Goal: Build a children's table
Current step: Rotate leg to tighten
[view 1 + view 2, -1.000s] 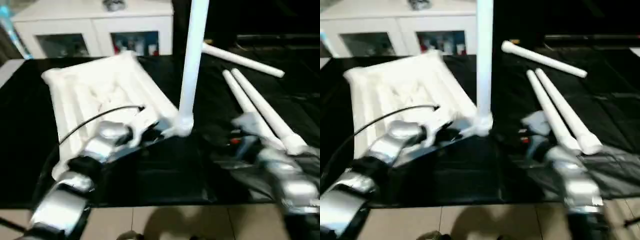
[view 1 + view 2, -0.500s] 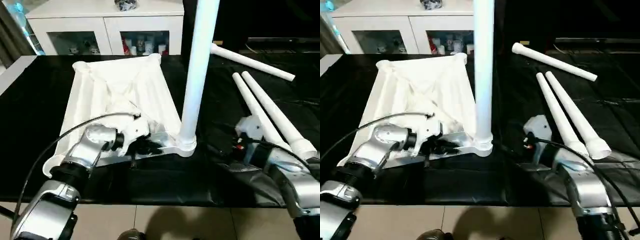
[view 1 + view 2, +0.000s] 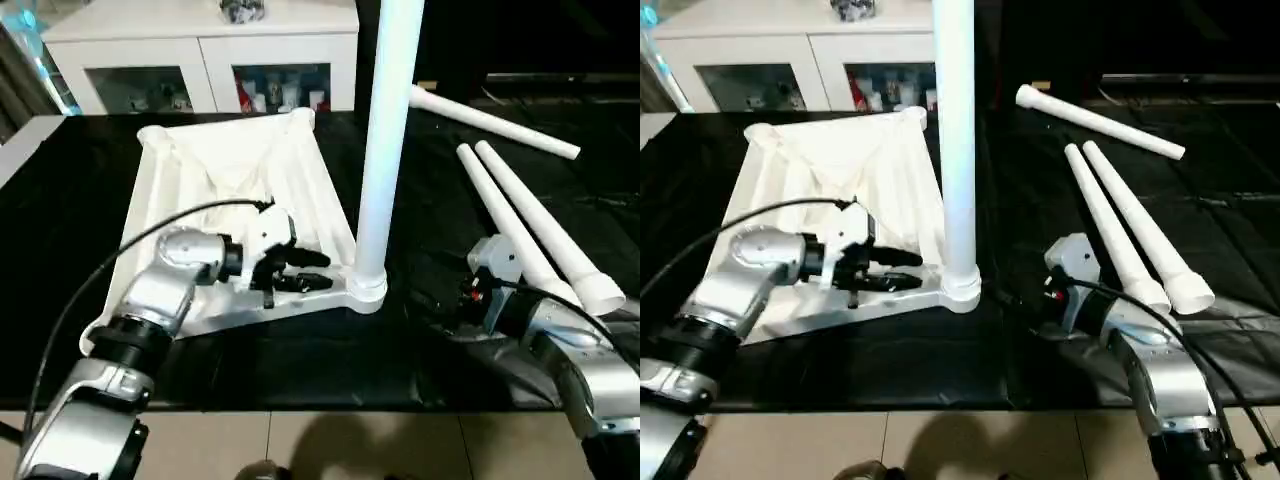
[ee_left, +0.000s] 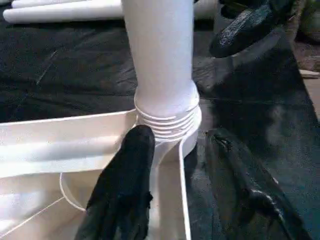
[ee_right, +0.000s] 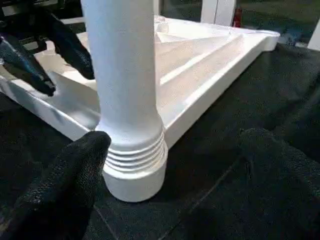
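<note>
The children's table top (image 3: 235, 175) lies upside down, ribbed underside up, on the left half of the black tabletop (image 3: 60, 230). One leg (image 3: 388, 130) stands upright in the near right corner socket (image 3: 365, 290). Several thread turns show above the socket rim, so the leg is judged not fully seated. Three loose legs (image 3: 530, 220) lie on the right side: two side by side, one further back at an angle.

The left pincer (image 3: 300, 270) is partly open. Its fingers (image 4: 127, 185) straddle the top's edge wall just beside the socket and clamp nothing. The right pincer (image 5: 170, 190) stands wide open just short of the leg base, to its right; one finger is just beside the threads, and contact cannot be confirmed.

Hazards, as judged:
- Neither pincer holds the leg. With threads exposed, a sideways knock from either arm could tilt it or cross the thread.
- Nothing pins the top down. Turning the leg with the right pincer could spin or drag the whole top across the tabletop.
- The cable (image 3: 130, 260) arching over the left forearm could snag on the top's edge.
- The two nearer loose legs lie close to the right forearm and could be rolled off.

A white cabinet (image 3: 200, 60) with glass doors stands beyond the tabletop. No brand, label or writing can be read anywhere.
</note>
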